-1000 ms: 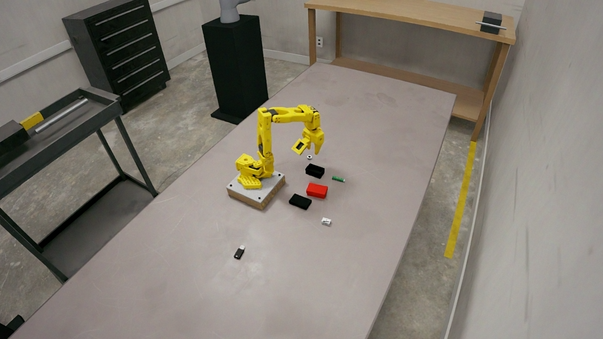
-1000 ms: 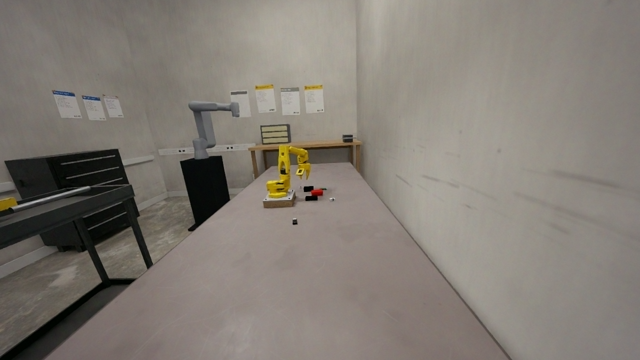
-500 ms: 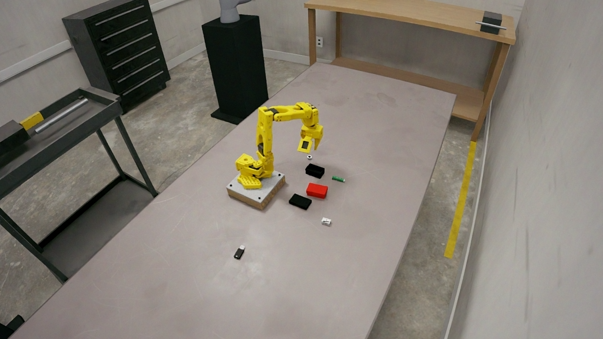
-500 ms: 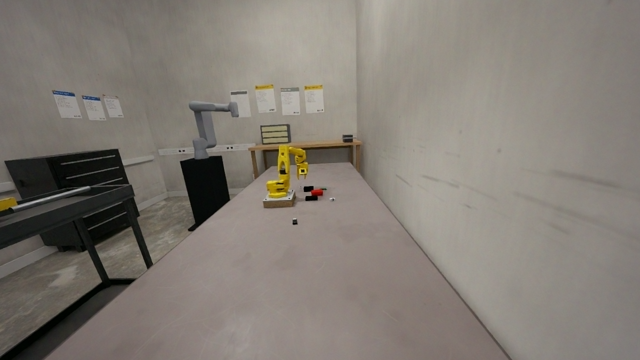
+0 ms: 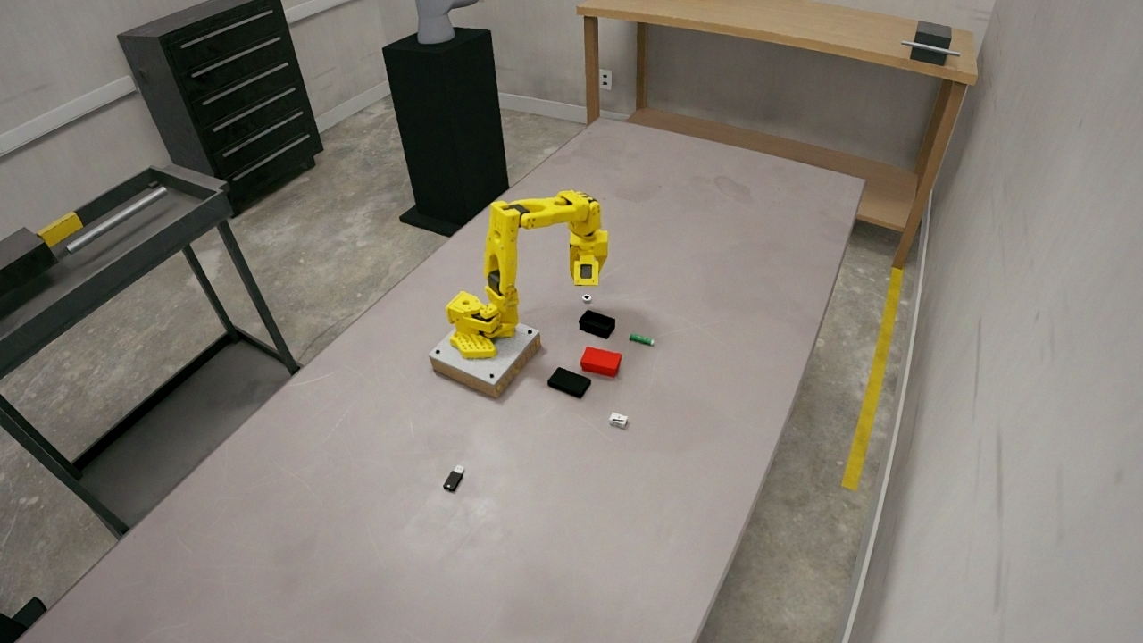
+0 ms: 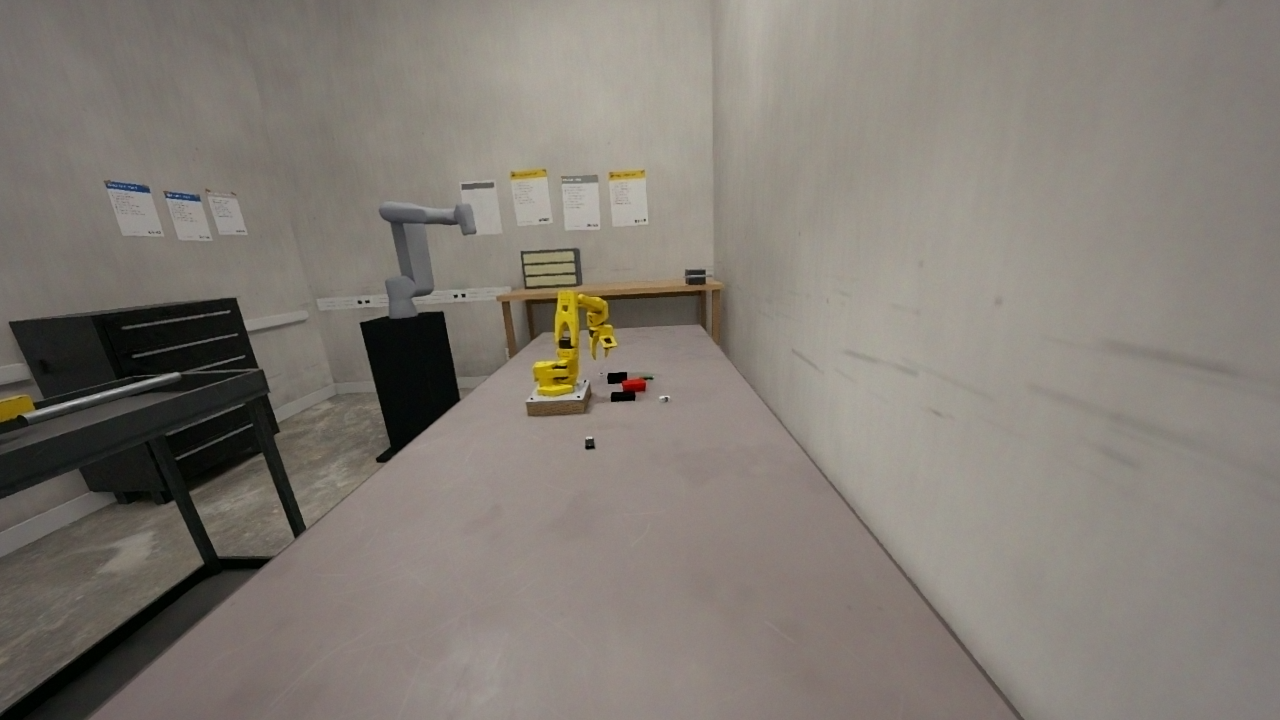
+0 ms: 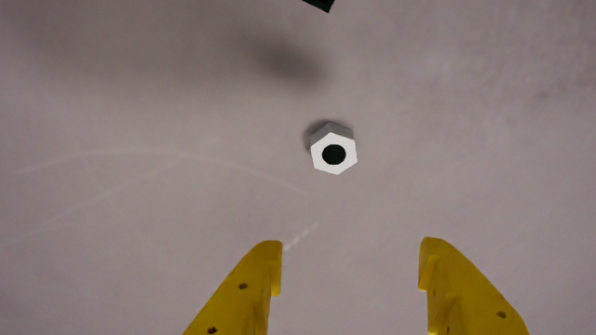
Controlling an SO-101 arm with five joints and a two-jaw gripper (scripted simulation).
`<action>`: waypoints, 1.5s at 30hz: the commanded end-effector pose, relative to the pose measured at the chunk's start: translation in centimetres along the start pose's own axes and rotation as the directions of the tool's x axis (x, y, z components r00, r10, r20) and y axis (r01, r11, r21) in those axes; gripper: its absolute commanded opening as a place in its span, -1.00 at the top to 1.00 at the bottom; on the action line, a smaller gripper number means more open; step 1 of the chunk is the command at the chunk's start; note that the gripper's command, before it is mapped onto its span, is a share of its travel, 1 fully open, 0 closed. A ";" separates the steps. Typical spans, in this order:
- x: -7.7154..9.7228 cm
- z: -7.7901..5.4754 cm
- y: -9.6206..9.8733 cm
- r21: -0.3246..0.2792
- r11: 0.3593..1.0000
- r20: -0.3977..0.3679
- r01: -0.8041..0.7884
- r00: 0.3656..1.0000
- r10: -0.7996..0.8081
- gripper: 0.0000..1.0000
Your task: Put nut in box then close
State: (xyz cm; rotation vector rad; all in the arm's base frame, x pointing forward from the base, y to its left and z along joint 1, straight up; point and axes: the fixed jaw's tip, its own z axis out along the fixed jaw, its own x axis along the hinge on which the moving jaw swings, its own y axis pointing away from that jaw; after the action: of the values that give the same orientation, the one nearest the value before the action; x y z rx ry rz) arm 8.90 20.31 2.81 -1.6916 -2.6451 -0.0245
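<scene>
With its two fingers apart and nothing between them, the gripper [image 5: 587, 271] [image 6: 604, 347] [image 7: 351, 265] is partly open above the table [image 5: 335, 559] [image 6: 626, 582] [image 7: 116, 279]. The wrist view cuts off the lower parts of both fingers; from the top view the tips are hard to make out.

One nut [image 5: 583, 298] [image 7: 317, 155] lies flat on the table, ahead of the fingertips in the wrist view and outside the box. It is barely a speck in the exterior view. Near it stands one open black box [image 5: 593, 330] [image 6: 616, 377], its inside too dark to read; a dark corner [image 7: 322, 4] is cropped at the top of the wrist view.

Farther out, one red block [image 5: 601, 362] [image 6: 633, 385] sits between that box and one flat black piece [image 5: 569, 382] [image 6: 622, 396], apparently the lid, which is off the box. Around them are three small things: one green cylinder [image 5: 641, 339] [image 6: 648, 376], one white piece [image 5: 618, 420] [image 6: 664, 399] too small to identify, and one black-and-white stick [image 5: 453, 478] [image 6: 589, 443], well apart from the others.

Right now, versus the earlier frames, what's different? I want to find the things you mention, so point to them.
The gripper [image 5: 588, 273] [image 6: 602, 354] [image 7: 350, 242] has rotated at the wrist, its camera mount swinging rightward in the top view. Nothing grasped or released. Nut [image 5: 587, 302] [image 6: 601, 373] [image 7: 317, 155] and black box [image 5: 596, 329] [image 6: 616, 377] [image 7: 324, 6] haven't moved.
</scene>
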 end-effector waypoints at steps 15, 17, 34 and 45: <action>0.9 0.2 -0.6 0.013 0.984 0.007 0.176 0.984 -0.177 0.63; 1.0 0.2 -0.6 0.014 0.983 0.007 0.185 0.983 -0.186 0.63; 1.1 0.2 -0.6 0.014 0.979 0.007 0.203 0.979 -0.203 0.63; 1.2 0.1 -0.6 0.014 0.979 0.007 0.203 0.979 -0.203 0.63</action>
State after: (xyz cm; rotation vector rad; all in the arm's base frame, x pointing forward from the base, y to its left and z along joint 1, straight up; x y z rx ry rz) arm 8.11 21.08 2.84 -1.4344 -2.7941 -0.0220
